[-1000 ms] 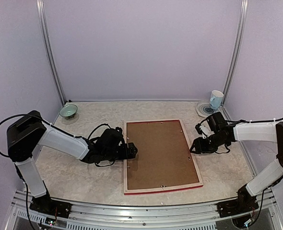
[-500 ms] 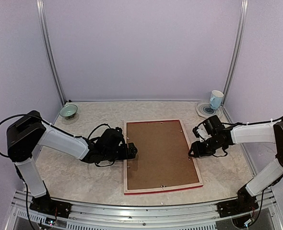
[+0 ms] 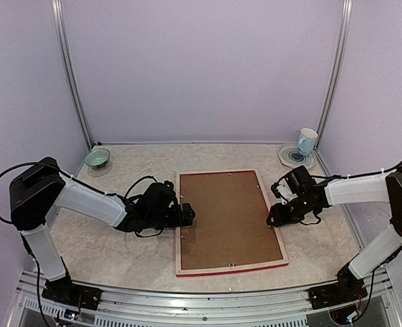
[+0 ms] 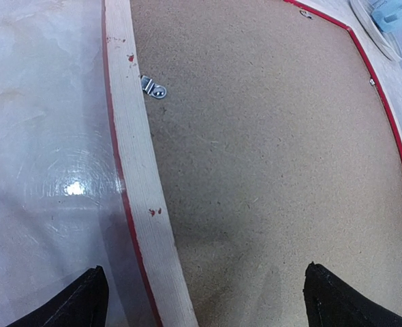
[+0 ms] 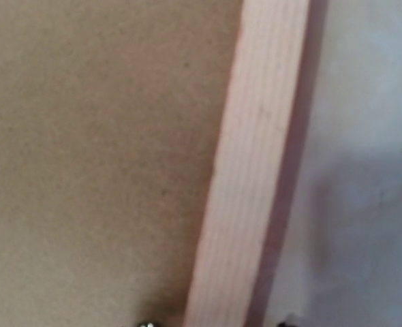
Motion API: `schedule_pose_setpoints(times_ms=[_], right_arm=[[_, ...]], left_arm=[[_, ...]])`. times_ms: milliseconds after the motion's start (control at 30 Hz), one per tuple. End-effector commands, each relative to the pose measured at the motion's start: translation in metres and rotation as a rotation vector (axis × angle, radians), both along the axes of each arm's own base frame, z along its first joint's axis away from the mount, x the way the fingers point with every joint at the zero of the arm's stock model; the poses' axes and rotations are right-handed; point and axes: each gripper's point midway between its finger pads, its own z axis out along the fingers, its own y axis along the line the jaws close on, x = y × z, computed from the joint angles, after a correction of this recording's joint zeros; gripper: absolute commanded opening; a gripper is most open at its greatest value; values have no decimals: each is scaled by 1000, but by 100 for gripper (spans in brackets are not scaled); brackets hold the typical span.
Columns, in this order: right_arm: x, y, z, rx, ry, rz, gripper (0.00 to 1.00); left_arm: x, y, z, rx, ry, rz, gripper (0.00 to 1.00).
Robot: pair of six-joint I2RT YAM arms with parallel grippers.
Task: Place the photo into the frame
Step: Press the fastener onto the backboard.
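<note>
Plainly the backing board (image 3: 225,218) fills the frame (image 4: 138,184), hiding its inside

The front of the frame (image 3: 179,225) is hidden, being turned down, and anything under the board (image 3: 225,214) is covered. The right wrist view is blurred, its rail cut off at top and bottom. The jaws of the right gripper (image 3: 272,216) are too small to be told.

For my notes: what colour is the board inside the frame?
The board is plain brown, best seen in the left wrist view.
</note>
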Motion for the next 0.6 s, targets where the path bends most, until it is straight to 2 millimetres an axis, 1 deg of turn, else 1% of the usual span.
schedule_pose_setpoints(times_ms=[0,233,433,567], right_arm=[[0,3,-4,-32,5,13,47],[-3,-1,-14,-75,23,12,46],[-3,-3,-18,-86,24,9,44],[-3,-4,-16,-91,21,11,38]], left_arm=[[-5,-1,-8,17,30,-3,98],[-7,-1,-10,14,37,-5,98],[-8,-2,-11,11,39,-9,98],[-8,-4,-12,10,42,-12,98]])
